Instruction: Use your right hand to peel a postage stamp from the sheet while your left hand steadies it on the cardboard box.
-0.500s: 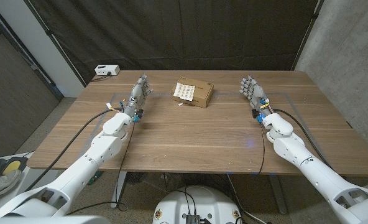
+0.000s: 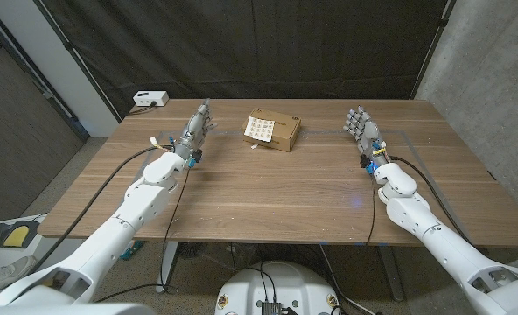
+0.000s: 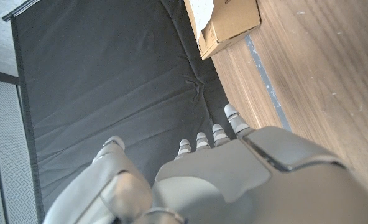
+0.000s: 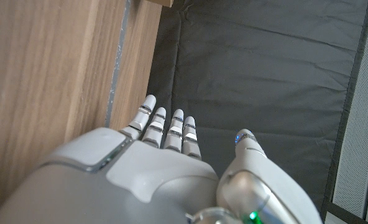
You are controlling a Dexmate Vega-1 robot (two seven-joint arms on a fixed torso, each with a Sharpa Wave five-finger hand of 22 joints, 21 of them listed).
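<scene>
Nearest the robot, its 2 arms reach in from the near corners over the wooden table (image 2: 268, 197), with dark cables running along each forearm. The left robot hand (image 2: 195, 129) is over the left part of the table, fingers stretched out straight and close together toward the far edge, holding nothing; the left wrist view shows the palm side of this hand (image 3: 234, 180) with its fingertips (image 3: 232, 113) extended and apart from the box. The right robot hand (image 2: 361, 128) is over the right part of the table, fingers extended and slightly spread, also holding nothing; the right wrist view shows its palm side with the fingers (image 4: 171, 130) lined up side by side and the thumb set apart. Farther back, between the 2 hands and near the far edge of the table, sits the cardboard box (image 2: 276, 131), well apart from both hands. The sheet of stamps (image 2: 259, 128) lies on the left part of the box's top. On the table's far left corner sits a small white device (image 2: 150, 99), and a dark curtain (image 2: 259, 44) hangs behind.
</scene>
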